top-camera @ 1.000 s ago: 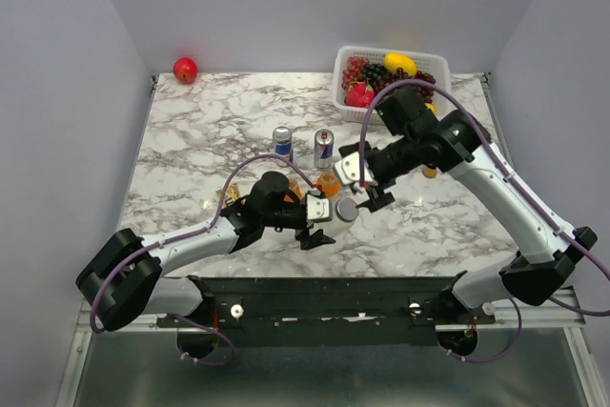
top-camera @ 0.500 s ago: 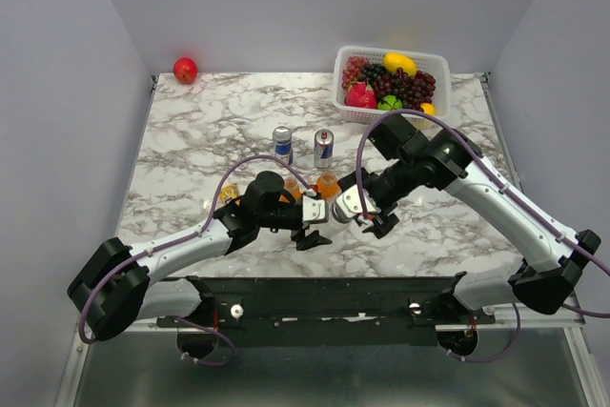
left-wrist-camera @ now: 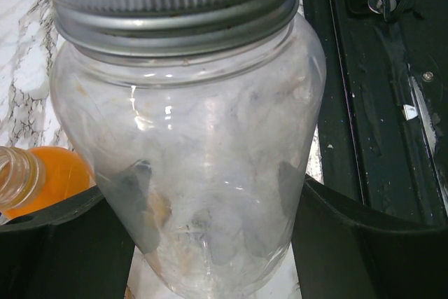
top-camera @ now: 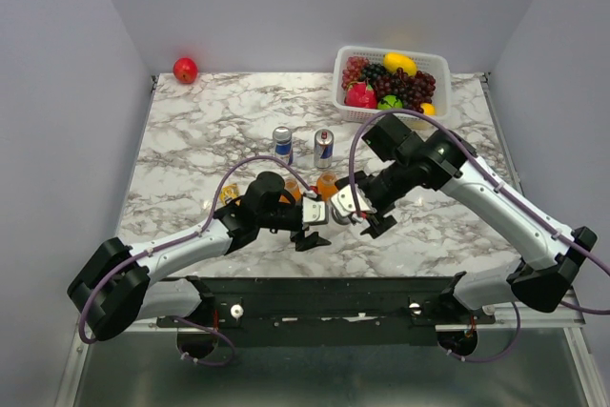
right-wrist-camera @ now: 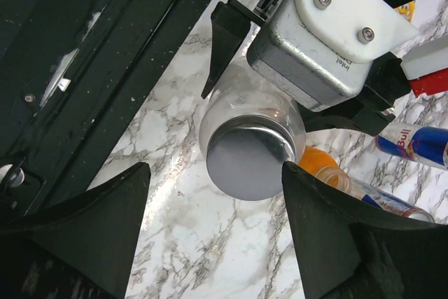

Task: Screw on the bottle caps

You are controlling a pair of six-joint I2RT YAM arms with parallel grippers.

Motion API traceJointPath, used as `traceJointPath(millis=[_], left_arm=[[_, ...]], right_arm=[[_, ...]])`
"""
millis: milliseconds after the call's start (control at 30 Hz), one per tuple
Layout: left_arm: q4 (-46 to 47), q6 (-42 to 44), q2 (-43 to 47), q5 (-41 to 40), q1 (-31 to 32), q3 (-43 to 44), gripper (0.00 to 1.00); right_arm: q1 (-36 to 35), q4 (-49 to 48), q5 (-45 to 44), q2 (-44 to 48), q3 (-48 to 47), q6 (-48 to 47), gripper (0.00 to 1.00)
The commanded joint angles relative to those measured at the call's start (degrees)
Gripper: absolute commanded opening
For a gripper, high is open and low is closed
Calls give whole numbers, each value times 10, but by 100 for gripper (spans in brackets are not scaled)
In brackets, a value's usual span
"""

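Clear glass jar (left-wrist-camera: 210,173) over white marbled desk (top-camera: 191,131), grey walls (top-camera: 57,92); left fingers (left-wrist-camera: 63,250) grip it; wide right fingers (right-wrist-camera: 77,236) moved in from 2 o'clock.

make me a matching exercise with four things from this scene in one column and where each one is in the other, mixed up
Column A
1. glass jar
2. silver lid
3. red apple
4. white basket

Column B
a. at the far left corner of the table
b. gripped by the left claw
c. at the far right of the table, full of fruit
d. sitting on top of the jar

Pairs: 1-b, 2-d, 3-a, 4-c
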State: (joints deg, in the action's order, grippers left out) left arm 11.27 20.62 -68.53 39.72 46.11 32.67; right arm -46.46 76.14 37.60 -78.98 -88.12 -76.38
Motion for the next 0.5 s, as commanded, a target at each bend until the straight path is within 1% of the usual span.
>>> traceJointPath(millis=[0, 300, 467], left_arm=[[-5, 13, 1, 22, -1, 6, 0], [-3, 14, -2, 22, -1, 6, 0], [-1, 14, -2, 20, -1, 7, 0]], right_arm=[[-6, -26, -14, -11, 5, 24, 83], [-8, -50, -23, -21, 12, 33, 83], [-9, -43, -24, -25, 15, 19, 78]])
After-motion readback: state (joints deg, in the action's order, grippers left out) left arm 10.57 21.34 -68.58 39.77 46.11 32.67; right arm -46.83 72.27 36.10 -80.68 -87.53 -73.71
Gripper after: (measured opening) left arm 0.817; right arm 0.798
